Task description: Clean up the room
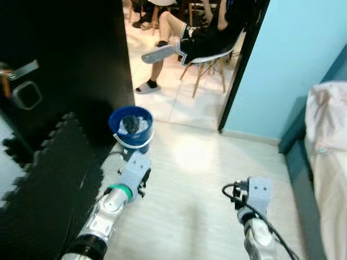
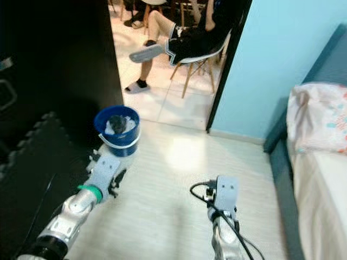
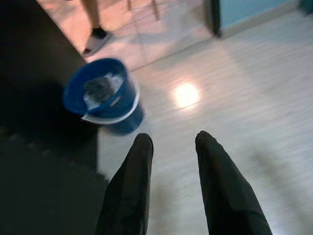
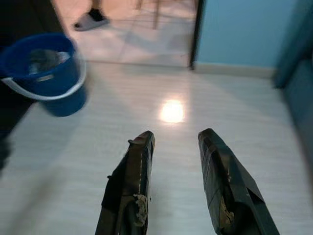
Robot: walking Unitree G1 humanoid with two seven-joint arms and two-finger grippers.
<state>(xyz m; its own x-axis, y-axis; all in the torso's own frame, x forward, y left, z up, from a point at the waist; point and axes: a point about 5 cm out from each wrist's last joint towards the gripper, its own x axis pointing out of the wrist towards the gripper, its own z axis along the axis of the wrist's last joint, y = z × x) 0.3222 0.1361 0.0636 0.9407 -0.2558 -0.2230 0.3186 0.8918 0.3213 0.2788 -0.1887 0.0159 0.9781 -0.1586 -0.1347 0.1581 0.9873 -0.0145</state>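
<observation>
Parted fingers (image 3: 128, 196) over pale plank floor (image 1: 190, 206) near blue bucket (image 1: 131, 129).

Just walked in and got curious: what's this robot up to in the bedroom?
Nothing is being held right now. The robot stands on the pale floor facing a blue bucket with crumpled items inside, set by the open doorway. Its left gripper and right gripper are both open and empty, held out low. A person sits on a chair beyond the doorway, and a bed is at the right.
</observation>
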